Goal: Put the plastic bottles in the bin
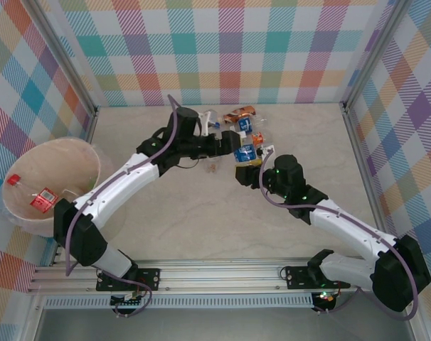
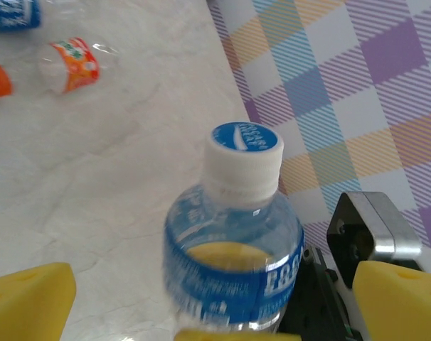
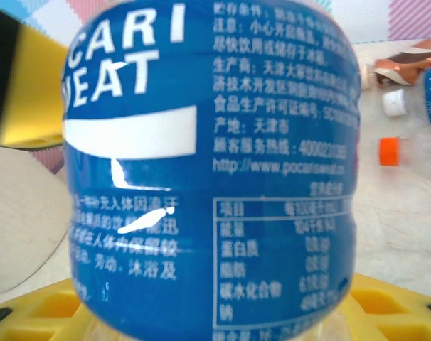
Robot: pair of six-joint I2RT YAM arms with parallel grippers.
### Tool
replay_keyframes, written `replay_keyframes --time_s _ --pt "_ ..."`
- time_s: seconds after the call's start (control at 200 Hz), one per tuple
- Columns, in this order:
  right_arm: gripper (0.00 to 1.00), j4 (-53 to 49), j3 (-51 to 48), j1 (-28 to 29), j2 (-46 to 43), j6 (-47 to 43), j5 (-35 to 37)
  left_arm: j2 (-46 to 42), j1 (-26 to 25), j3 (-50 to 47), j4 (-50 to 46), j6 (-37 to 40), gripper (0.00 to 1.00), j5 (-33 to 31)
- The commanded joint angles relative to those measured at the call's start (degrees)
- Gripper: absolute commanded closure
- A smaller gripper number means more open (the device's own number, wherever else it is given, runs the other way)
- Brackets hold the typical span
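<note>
The right fingers (image 3: 397,309) pinch a blue-label bottle (image 3: 208,177), with a yellow pad pressed against each side of it. Its printed wrapper (white lettering on blue) sits close against the wrist camera. The left fingers (image 2: 27,302) stand spread wide on either side of the same bottle and apart from it. In the left wrist view the bottle's white cap (image 2: 244,145) points toward the plaid wall (image 2: 358,85).

Seen from overhead, the two arms meet over the back half of the table (image 1: 201,227). The left arm reaches in from the left and the right arm from the right, with the pinched bottle between them. Just beyond it, toward the back wall, lies a loose cluster of other bottles (image 1: 242,121). Among them are an orange-label bottle (image 2: 72,65) and an orange cap (image 3: 390,150), both resting on the pale tabletop.

The bin (image 1: 59,153) sits well apart at the table's left edge, with one red label (image 1: 41,200) visible inside it.
</note>
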Motion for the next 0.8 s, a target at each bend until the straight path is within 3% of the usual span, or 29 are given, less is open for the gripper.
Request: replay_keyframes --time_s 0.0,0.1,0.245,0.5,0.655,0.795 --pt "0.63 3.7 -0.6 0.2 -0.7 -1.6 -5.5 1.7 -2.4 1.9 5.2 0.2 0.00 1.5" --pt "0.62 4.6 -0.6 0.3 -0.8 -0.9 -6.5 2.8 -4.1 1.5 7.3 -0.9 0.00 0.0" --pt "0.61 5.9 -0.9 0.3 -1.4 -0.4 -6.6 2.5 -4.4 -1.0 8.6 -5.7 0.04 -7.2" --pt "0.61 5.6 0.8 0.3 -0.5 -0.3 -6.8 5.6 -4.5 1.6 6.5 -6.0 0.17 -3.3" --pt "0.61 3.4 3.6 0.2 0.5 -0.4 -5.4 6.1 -4.5 2.1 3.5 -3.5 0.19 -0.9" --pt "0.60 0.4 5.7 0.2 1.5 -1.5 -6.2 5.1 -4.5 0.7 1.0 -1.7 0.35 -1.9"
